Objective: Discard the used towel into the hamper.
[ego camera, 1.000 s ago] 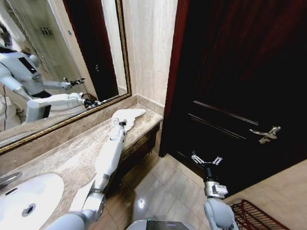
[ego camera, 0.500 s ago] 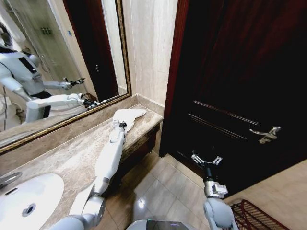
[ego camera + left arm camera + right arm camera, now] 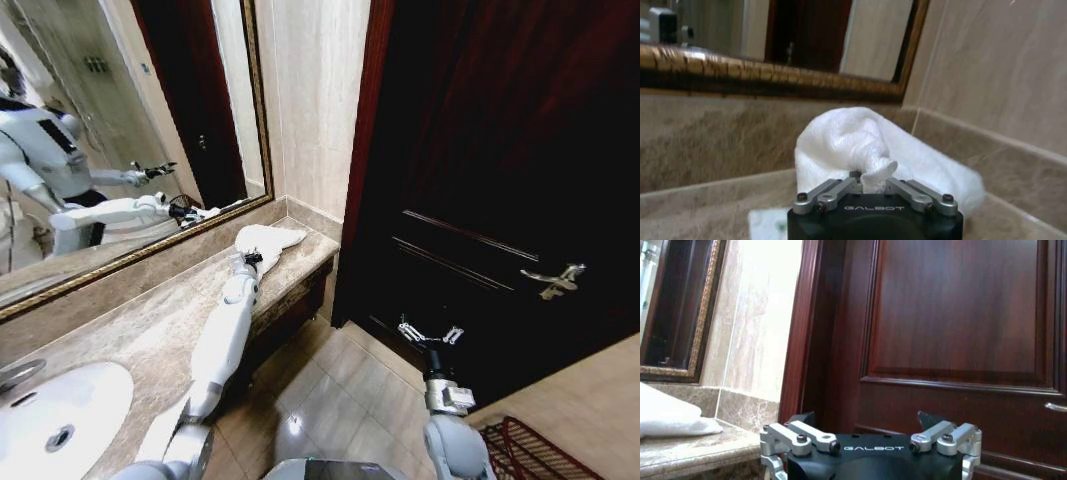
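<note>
The white used towel (image 3: 272,238) lies crumpled at the far end of the marble counter (image 3: 150,330), in the corner by the wall. My left arm reaches along the counter, and my left gripper (image 3: 250,259) sits at the towel's near edge. The left wrist view has the left gripper (image 3: 871,181) shut on a pinched fold of the towel (image 3: 853,142). My right gripper (image 3: 430,335) hangs open in front of the dark door, holding nothing, with its jaws spread wide (image 3: 867,420). Part of the reddish wire hamper (image 3: 525,450) shows on the floor at the lower right.
A gold-framed mirror (image 3: 120,150) backs the counter, and a white sink (image 3: 55,415) is set into its near end. The dark wooden door (image 3: 500,180) with a metal handle (image 3: 555,280) stands to the right. Tiled floor (image 3: 330,390) lies between counter and hamper.
My left arm has lifted and drawn back slightly, with the towel pinched in its gripper. The right arm has stayed where it was.
</note>
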